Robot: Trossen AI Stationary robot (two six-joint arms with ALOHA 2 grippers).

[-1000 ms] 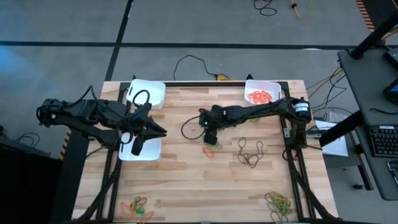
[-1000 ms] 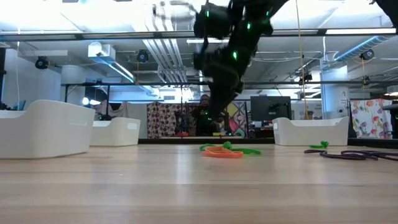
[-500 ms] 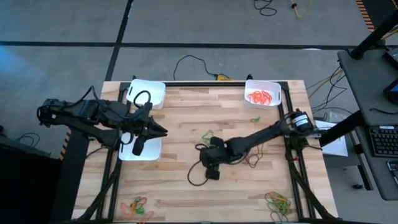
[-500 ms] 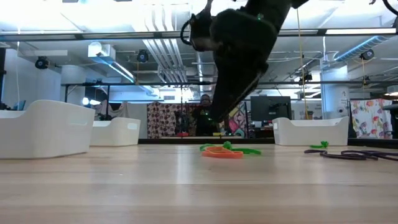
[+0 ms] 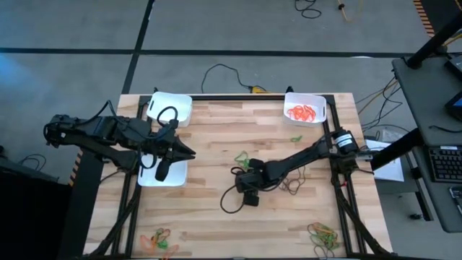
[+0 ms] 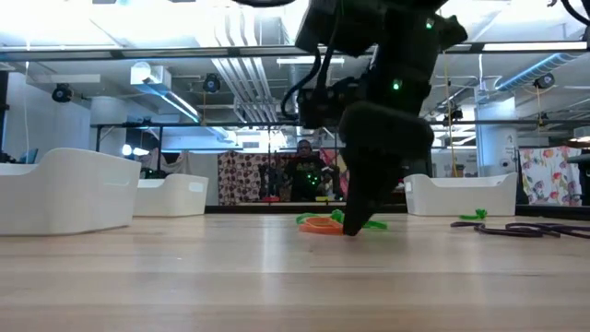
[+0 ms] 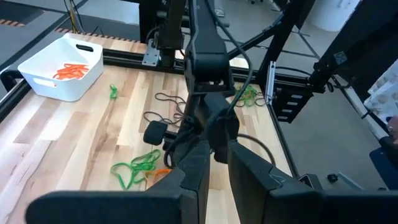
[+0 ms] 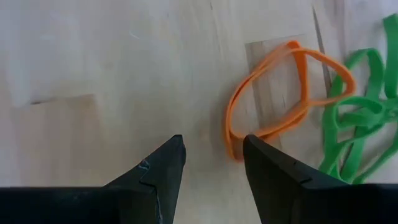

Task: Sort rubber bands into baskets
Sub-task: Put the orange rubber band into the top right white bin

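Observation:
An orange rubber band (image 8: 280, 93) lies flat on the wooden table beside tangled green bands (image 8: 357, 118), also seen in the low view (image 6: 318, 224). My right gripper (image 8: 213, 149) (image 5: 242, 175) hangs open over them, pointing steeply down with its tips close to the table (image 6: 351, 229). The bare wood lies between its fingers. My left gripper (image 5: 188, 153) (image 7: 216, 162) is shut, with nothing visible in it, raised above the near-left white basket (image 5: 160, 177). Two more baskets stand at the far left (image 5: 172, 108) and the far right (image 5: 304, 107). The far right one holds orange bands. My right gripper stands with one fingertip (image 8: 255, 149) right at the near end of the orange band (image 8: 234, 148), coming from above. Whether it touches the band I cannot tell.
Dark bands (image 5: 292, 177) lie right of my right gripper. Mixed piles sit at the near-left (image 5: 159, 238) and near-right (image 5: 325, 235) corners. One green band (image 5: 296, 137) lies near the far right basket. A black cable loop (image 5: 229, 202) hangs from the right arm.
My right gripper has swung from the table's middle toward the near edge and come down to the table beside the orange and green bands. Its fingers have stayed open. The bands have kept their place.

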